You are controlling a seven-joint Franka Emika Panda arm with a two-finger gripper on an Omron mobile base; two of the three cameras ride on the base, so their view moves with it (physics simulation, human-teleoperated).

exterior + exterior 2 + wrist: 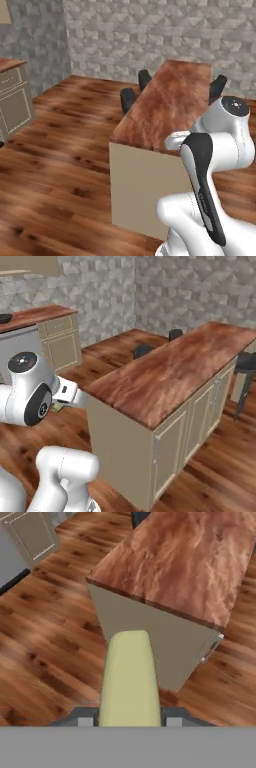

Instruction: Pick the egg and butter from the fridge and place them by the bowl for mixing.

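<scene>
Your end effector (129,719) grips a pale yellow rectangular butter stick (129,677) at the frame's bottom centre, beside the island with the reddish-brown counter (185,562).

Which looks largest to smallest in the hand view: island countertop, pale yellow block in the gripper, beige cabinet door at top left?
1. island countertop
2. pale yellow block, though enlarged by nearness to the camera
3. beige cabinet door

You see evenly lit, bright rendered pictures with soft, faint shadows and no glare. Everything looks slightly blurred and coarse, most of all in the hand view.
</scene>
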